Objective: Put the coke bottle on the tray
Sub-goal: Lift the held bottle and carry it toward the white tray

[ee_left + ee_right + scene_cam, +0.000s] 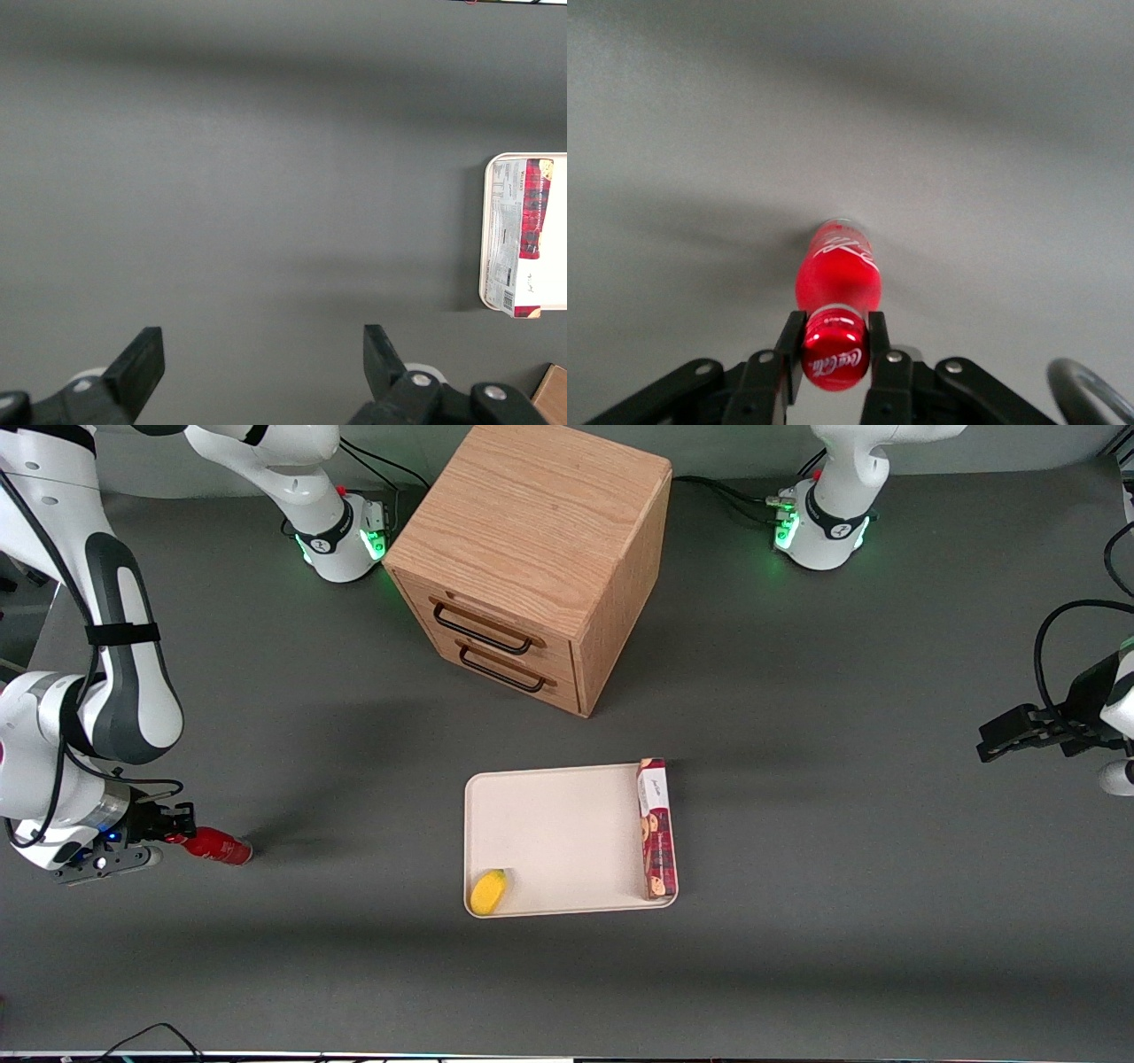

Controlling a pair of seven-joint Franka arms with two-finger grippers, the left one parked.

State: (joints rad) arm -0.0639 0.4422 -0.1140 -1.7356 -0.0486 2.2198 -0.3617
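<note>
The small glossy red coke bottle (217, 847) is held at the working arm's end of the table, its base toward the tray. My right gripper (174, 824) is shut on the bottle's capped neck. In the right wrist view the two black fingers (788, 347) press the red cap (834, 355) from both sides, with the bottle body (838, 270) stretching away over grey table. The cream-white tray (549, 837) lies flat near the table's middle, well apart from the bottle, nearer the front camera than the cabinet.
On the tray lie a yellow fruit (488, 892) in its near corner and a long red biscuit box (656, 828) along the edge toward the parked arm; box and tray also show in the left wrist view (529, 235). A wooden drawer cabinet (532, 558) stands farther from the camera.
</note>
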